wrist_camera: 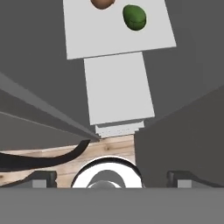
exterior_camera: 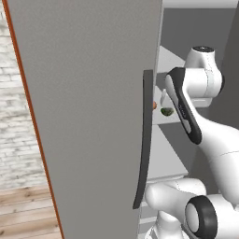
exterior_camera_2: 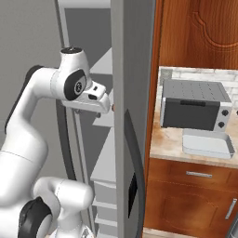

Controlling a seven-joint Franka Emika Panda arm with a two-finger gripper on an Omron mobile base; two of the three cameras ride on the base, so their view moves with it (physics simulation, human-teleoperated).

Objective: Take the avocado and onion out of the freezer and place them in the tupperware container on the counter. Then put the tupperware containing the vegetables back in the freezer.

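From the left base view I see the freezer with its grey door swung open across most of the picture, the long dark handle running down its edge. Past that edge, on a pale shelf inside, the avocado sits as a small dark green ball, and a sliver of the orange-brown onion peeks out just beside the door edge. My arm reaches into the compartment above that shelf. From the right base view the door edge stands between the arm and the kitchen; the pincer is up against that edge at shelf height, and I cannot make out its fingers here. To the right, the tabletop carries a grey toaster oven, and the tupperware container lies just in front of it, pale and shallow, over reddish-brown cabinets. In the hand view the two fingertips stand far apart at the bottom, so the pincer is spread wide with nothing between them. The onion and avocado lie side by side, apart, on the pale shelf at the top of this view, well apart from the fingertips.
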